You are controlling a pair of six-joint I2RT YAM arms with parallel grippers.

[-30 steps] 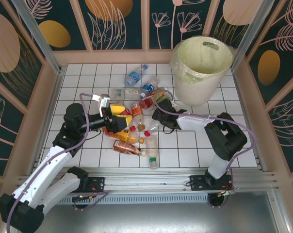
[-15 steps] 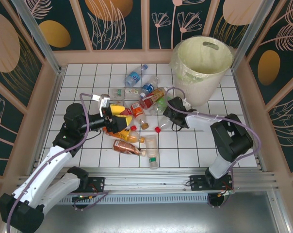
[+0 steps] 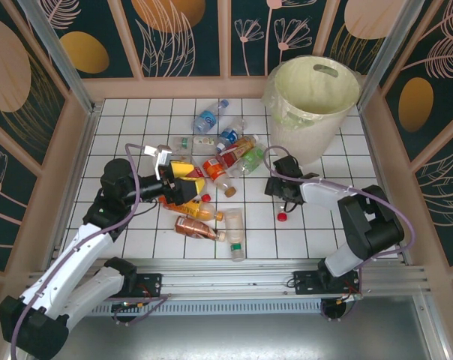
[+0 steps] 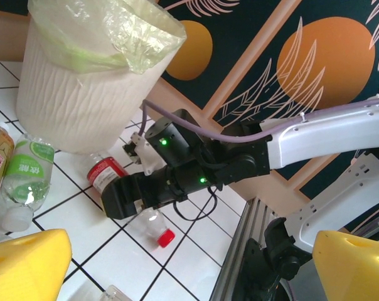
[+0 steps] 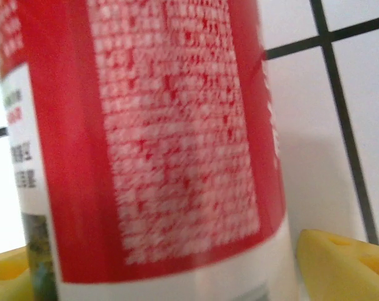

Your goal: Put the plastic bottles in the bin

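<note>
- Bottles (image 3: 214,166) crowd the middle of the counter (image 3: 121,120).
- The bin (image 3: 309,135) blocks the far right corner.
- The far-left and near-right stretches lie open for passage.

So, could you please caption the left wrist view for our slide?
Right gripper straddling a red-labelled bottle on the tiles beside the bin.

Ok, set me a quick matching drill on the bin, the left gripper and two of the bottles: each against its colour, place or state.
Things:
1. bin
2. bottle between the right gripper fingers
3. farthest bottle of the pile
4. left gripper

Descriptions:
A. blue label, lying down
B. open, nothing between its fingers
C. upright at the table's far right
D. red label, red cap

Pairs: 1-C, 2-D, 3-A, 4-B
</note>
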